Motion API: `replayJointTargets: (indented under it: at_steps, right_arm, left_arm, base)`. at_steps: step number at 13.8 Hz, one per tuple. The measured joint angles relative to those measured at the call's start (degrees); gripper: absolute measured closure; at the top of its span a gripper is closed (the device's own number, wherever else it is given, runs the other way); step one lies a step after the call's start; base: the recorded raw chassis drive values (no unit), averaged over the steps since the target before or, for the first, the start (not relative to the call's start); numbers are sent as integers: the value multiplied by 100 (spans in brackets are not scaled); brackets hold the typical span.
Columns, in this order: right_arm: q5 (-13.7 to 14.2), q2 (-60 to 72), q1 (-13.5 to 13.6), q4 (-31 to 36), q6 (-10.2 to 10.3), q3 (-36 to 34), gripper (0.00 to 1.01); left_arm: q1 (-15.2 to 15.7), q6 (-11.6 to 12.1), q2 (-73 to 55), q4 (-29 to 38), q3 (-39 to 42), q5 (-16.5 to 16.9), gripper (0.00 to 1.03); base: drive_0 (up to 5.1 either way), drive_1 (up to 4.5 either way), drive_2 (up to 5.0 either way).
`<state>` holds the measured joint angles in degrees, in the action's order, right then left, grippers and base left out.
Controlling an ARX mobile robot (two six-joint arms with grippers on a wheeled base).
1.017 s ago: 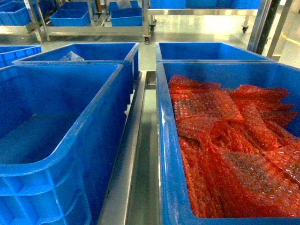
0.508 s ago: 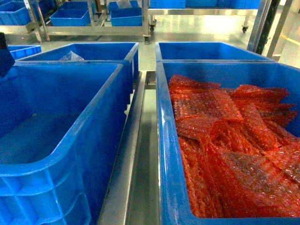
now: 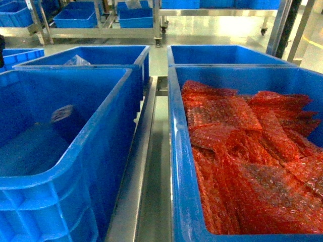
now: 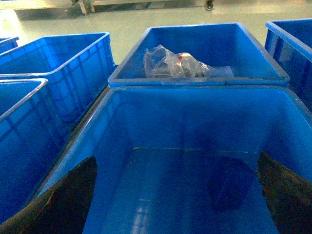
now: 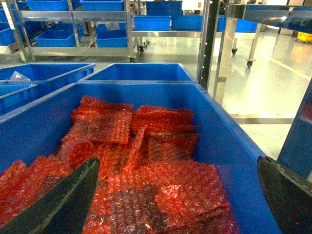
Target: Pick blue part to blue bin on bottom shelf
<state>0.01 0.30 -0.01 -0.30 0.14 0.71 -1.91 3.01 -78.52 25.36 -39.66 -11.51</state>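
The left gripper point(image 4: 176, 163) hangs over the near blue bin point(image 4: 195, 92) with its jaws spread wide and nothing between them. Below and ahead of those jaws, nearer the right-hand finger, a dark smudged shape lies on the bin floor; I judge it to be the blue part point(image 4: 229, 183), though it is too blurred to tell its long axis. The right gripper point(image 5: 178, 161), jaws also spread and empty, sits over the red bubble wrap point(image 5: 146, 161) in the neighbouring bin, well apart from the part. The left arm is clearly nearer.
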Motion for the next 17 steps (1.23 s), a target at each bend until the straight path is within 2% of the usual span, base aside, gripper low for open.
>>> replayJointTargets:
  at_steps: [14,15,16,17]
  right_arm:
    - [0,0,0,0,0,0,3]
    - [0,0,0,0,0,0,3]
    - [2,0,0,0,0,0,3]
    - [0,0,0,2,0,0,3]
  left_arm:
    - [24,20,302,-72,48,-2,5]
    - [129,-35,264,704,258,374,10]
    - [177,-155,367,1517,721,942,23]
    - [188,-203,616,1930,1263,1115,37]
  base:
    - [0,0,0]
    - [0,0,0]
    - [0,0,0]
    - [0,0,0]
